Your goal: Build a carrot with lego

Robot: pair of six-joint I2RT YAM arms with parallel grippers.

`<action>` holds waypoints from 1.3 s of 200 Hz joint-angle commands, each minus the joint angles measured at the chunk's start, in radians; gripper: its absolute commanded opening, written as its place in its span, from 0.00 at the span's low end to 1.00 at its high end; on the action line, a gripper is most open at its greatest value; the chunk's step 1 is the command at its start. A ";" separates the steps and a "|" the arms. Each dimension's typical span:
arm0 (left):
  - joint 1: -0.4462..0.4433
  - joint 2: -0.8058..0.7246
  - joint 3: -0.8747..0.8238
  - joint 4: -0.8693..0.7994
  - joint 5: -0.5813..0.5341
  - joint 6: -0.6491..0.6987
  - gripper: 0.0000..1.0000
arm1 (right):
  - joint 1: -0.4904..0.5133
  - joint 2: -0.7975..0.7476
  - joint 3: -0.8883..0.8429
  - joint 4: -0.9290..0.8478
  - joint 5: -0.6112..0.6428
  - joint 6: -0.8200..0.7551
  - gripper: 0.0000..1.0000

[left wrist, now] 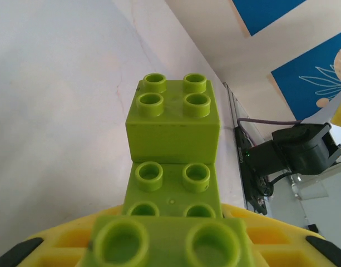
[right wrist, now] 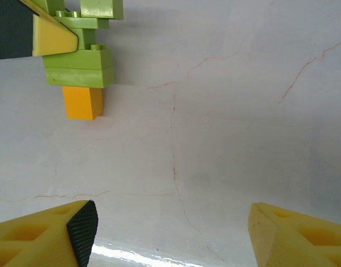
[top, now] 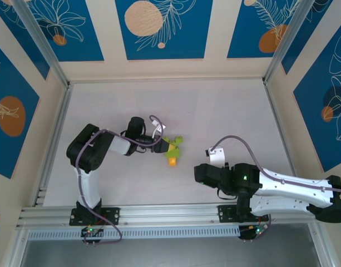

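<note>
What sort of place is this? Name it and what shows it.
Probably a robot test cell: a white table boxed in by blue printed wall panels, aluminium frame rails, a left arm and a right arm bolted at its near edge.

The top external camera looks down from above and behind the arm bases over the whole table [top: 215,105]. The left wrist camera sits right against the carrot [left wrist: 173,133], facing the right arm [left wrist: 295,153]; the right wrist camera sees that same carrot from farther off.

Lab cell: aluminium frame [top: 159,213], patterned wall panels [top: 159,28].
</note>
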 commanded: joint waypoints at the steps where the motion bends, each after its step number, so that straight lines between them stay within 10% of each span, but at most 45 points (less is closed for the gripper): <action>1: 0.017 0.011 0.032 0.045 0.050 -0.023 0.45 | -0.007 -0.006 -0.011 0.007 -0.004 -0.008 0.73; 82: 0.044 0.059 0.059 0.018 0.026 -0.016 0.67 | -0.018 -0.005 -0.028 0.030 -0.023 -0.011 0.73; 119: 0.060 0.084 0.083 -0.041 0.011 -0.002 0.99 | -0.019 -0.007 -0.028 0.032 -0.024 -0.009 0.73; 185: 0.069 0.084 0.066 -0.198 -0.053 0.063 0.99 | -0.013 -0.023 -0.039 0.026 -0.021 0.000 0.72; 260: 0.177 -0.092 -0.118 -0.355 -0.393 0.081 0.99 | -0.009 -0.111 -0.013 -0.043 0.041 -0.031 0.72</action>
